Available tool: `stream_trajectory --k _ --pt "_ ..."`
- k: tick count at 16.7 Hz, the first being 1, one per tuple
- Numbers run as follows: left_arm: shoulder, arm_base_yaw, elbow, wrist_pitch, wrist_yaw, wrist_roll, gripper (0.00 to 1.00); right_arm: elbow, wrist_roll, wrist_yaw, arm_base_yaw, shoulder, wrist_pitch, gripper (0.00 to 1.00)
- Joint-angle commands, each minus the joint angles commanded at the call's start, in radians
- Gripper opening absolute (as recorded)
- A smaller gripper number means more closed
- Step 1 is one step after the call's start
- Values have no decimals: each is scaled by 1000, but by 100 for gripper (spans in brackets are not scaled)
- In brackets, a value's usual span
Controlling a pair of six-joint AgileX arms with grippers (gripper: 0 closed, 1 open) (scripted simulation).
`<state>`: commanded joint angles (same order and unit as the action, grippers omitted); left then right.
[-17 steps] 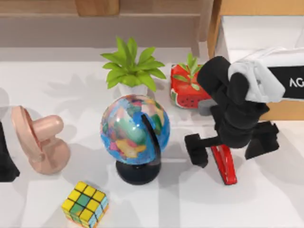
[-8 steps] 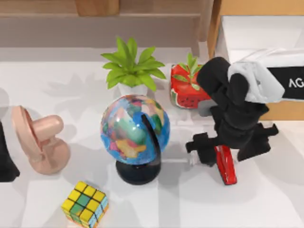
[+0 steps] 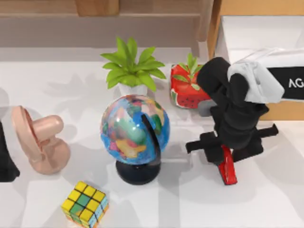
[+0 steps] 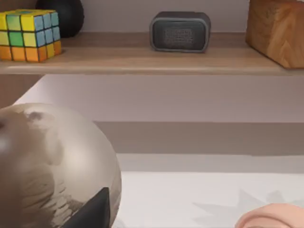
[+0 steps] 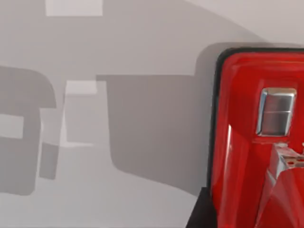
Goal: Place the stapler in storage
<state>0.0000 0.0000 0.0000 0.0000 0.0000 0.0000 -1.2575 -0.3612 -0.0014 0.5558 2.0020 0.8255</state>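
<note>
The red stapler (image 3: 228, 170) lies on the white table right of the globe, its long side pointing toward the table's front. My right gripper (image 3: 228, 152) hangs over its far end with one black finger on each side, shut on the stapler. In the right wrist view the glossy red stapler (image 5: 251, 142) sits very close, with a metal plate on its top. The storage (image 3: 214, 33) is a light wooden drawer box with a white interior at the back right, behind the right arm. My left gripper (image 3: 4, 164) stays parked at the table's left edge.
A globe (image 3: 135, 129) on a black base stands mid-table, with a green plant (image 3: 130, 66) and a watermelon-patterned pot (image 3: 185, 92) behind it. A pink object (image 3: 40, 140) and a colour cube (image 3: 84, 204) sit at the left. A wooden shelf (image 4: 152, 61) carries a speaker (image 4: 180, 31).
The right gripper's fingers have drawn together from wide apart until they meet the stapler's sides. The stapler and the left arm have stayed put.
</note>
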Motion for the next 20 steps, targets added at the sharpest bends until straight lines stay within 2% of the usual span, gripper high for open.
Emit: stream_trajectory --k 8,13,20 --pt "0 0 0 0 0 0 100 -2 0 1 -2 -4 4 0" --pt "0 0 0 0 0 0 100 -54 1 1 -2 -46 103 0" --pt "0 0 0 0 0 0 100 -80 3 -4 -12 -71 114 0"
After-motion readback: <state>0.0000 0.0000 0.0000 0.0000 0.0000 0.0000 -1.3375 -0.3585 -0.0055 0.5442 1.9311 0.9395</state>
